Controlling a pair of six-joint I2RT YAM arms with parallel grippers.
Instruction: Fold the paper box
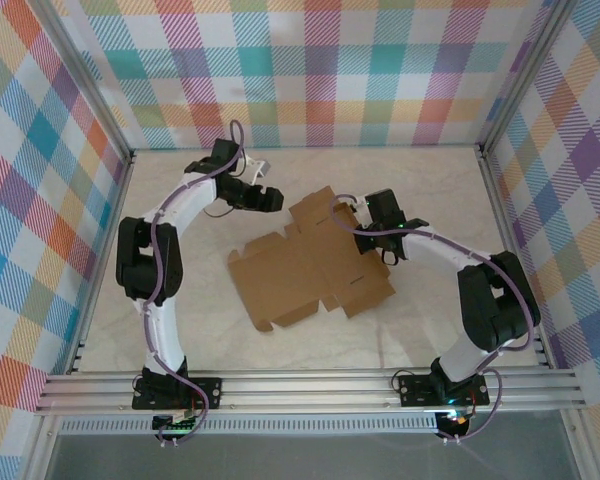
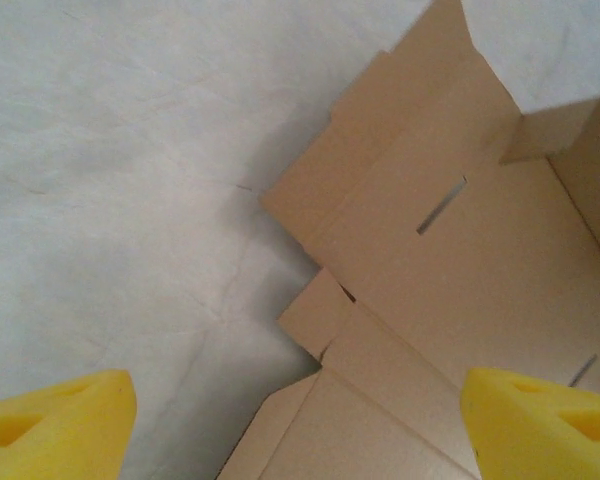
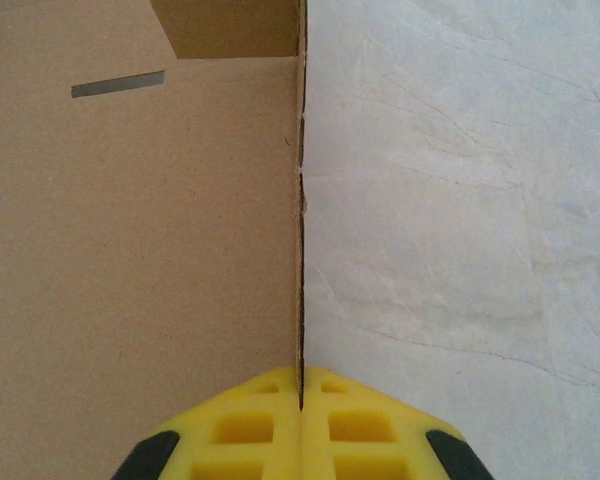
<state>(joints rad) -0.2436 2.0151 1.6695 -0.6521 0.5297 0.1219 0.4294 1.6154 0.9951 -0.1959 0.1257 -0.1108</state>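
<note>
The paper box [image 1: 300,275] is a brown die-cut cardboard sheet lying mostly flat in the middle of the table, with flaps and slots. My right gripper [image 1: 363,212] stands at the sheet's far right side. In the right wrist view its yellow fingers [image 3: 270,430] are shut on the thin edge of a cardboard flap [image 3: 130,250] that stands upright, the right gripper [image 3: 302,400] pinching it edge-on. My left gripper [image 1: 270,198] hovers over the sheet's far left corner. In the left wrist view the left gripper [image 2: 300,425] is open, wide apart above the cardboard [image 2: 460,260], holding nothing.
The pale marbled table top [image 1: 410,170] is ringed by checked cloth walls [image 1: 40,200]. An aluminium rail [image 1: 300,385] runs along the near edge, where both arm bases are bolted. Bare table lies left of the sheet [image 2: 130,200] and right of the raised flap [image 3: 460,200].
</note>
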